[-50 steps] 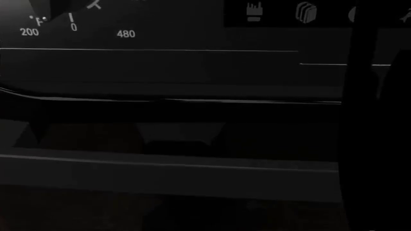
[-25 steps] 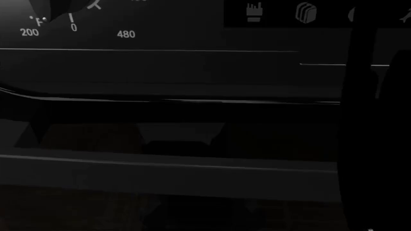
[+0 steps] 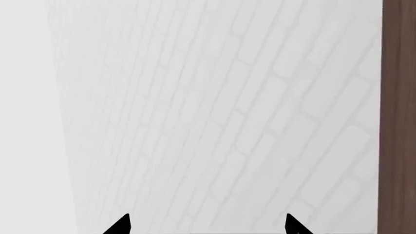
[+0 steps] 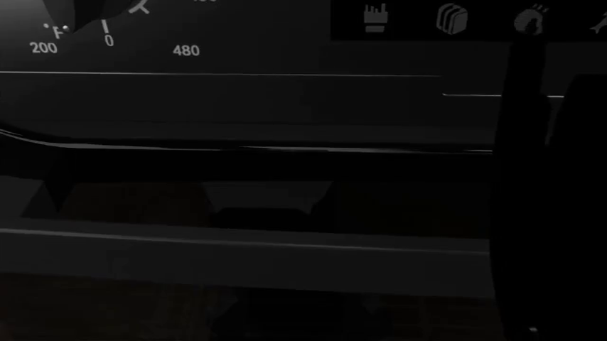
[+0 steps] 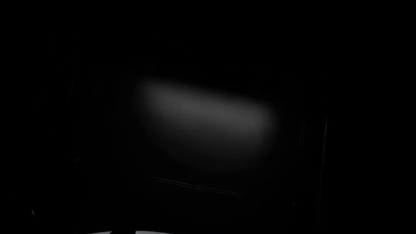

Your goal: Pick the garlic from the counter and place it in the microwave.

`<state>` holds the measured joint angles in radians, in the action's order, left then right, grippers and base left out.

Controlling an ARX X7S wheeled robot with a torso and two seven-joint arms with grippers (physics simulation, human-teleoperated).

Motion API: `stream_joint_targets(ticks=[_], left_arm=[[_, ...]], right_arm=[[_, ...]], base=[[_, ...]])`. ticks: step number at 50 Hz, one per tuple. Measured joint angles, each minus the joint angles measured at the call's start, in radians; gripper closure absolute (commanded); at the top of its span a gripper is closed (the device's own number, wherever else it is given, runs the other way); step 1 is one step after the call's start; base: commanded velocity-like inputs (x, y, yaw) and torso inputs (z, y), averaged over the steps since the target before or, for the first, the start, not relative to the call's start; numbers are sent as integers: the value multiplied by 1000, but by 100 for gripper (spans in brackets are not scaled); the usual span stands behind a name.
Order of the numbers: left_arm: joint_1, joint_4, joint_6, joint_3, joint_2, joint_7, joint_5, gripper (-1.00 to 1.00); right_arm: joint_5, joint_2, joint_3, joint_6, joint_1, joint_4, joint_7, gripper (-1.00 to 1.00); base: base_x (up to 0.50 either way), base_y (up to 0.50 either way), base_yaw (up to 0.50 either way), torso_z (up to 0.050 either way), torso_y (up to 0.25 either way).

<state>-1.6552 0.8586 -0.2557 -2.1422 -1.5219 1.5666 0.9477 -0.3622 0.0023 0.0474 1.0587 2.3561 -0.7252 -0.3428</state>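
The garlic and the counter are out of view. In the left wrist view, my left gripper (image 3: pixel 206 225) is open, with only its two black fingertips (image 3: pixel 122 225) showing and nothing between them, facing a white brick wall (image 3: pixel 215 107). The right wrist view is almost black. It shows a dim grey patch (image 5: pixel 208 126) inside a dark boxy space, and I cannot tell if this is the microwave. My right gripper's fingers cannot be made out there. A pale sliver (image 5: pixel 162 232) lies at that view's edge.
The head view is filled by a dark appliance front (image 4: pixel 246 106) very close up, with a dial scale (image 4: pixel 109 40), white icons (image 4: pixel 453 19) and a long horizontal bar (image 4: pixel 246 149). A black upright shape (image 4: pixel 527 199) blocks its right side. A brown wood strip (image 3: pixel 398 117) borders the wall.
In the head view the black upright shape at the right has slid a little to the left, uncovering another icon at the top right. The appliance front has not moved.
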Motion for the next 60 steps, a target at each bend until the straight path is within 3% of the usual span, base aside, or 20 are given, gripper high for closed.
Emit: stream_joint_targets(ticks=[36,60], left_arm=[[152,12,18,167,-8,1,-2,-100],[198,33,47,246,-23,1,8,-100]], right_arm=[[-87,0,-6,104,0,251,-210,-100],[-452,3,0,262,0,488,-641,-100]], base=[[0,0,0,0,0],[0,0,0,0,0]])
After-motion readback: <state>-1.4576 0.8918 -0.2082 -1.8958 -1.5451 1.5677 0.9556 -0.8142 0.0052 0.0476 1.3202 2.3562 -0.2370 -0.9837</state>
